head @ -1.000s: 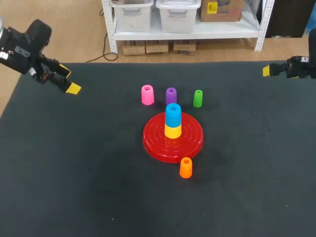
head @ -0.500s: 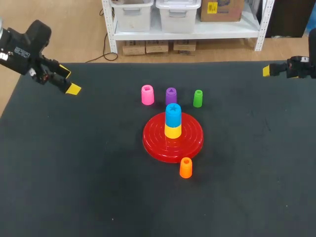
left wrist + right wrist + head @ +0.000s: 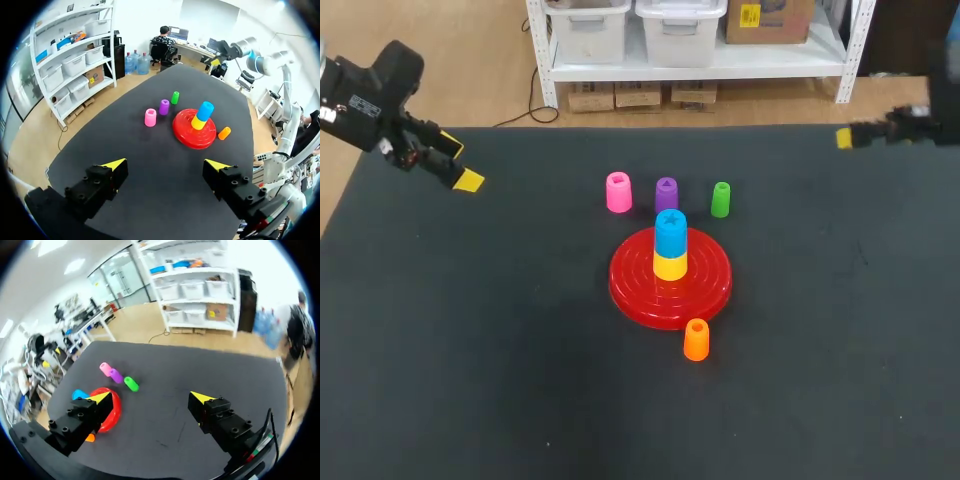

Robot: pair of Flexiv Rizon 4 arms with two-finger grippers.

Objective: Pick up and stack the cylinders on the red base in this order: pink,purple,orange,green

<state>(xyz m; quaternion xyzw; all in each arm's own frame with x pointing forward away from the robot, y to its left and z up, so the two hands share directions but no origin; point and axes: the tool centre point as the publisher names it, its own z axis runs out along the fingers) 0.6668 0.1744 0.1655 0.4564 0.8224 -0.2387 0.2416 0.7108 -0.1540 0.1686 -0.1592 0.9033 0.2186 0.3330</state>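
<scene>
Head: my L gripper (image 3: 458,168) sits far left, R gripper (image 3: 844,138) far right, both well apart from the base (image 3: 712,285). Blue (image 3: 670,228) on yellow (image 3: 670,267) stands on the base. Pink (image 3: 618,192), purple (image 3: 666,193) and green (image 3: 720,199) are in a row behind it, orange (image 3: 696,340) just in front.
L wrist: fingers spread wide.
R wrist: fingers spread wide too.

left gripper (image 3: 166,165): 2 blocky black fingers (image 3: 95,190), yellow wedge tips, round screw holes
right gripper (image 3: 150,397): 2 matching black fingers, yellow tips, thin black cable (image 3: 265,426)
left arm (image 3: 368,88): black housing, small white label
</scene>
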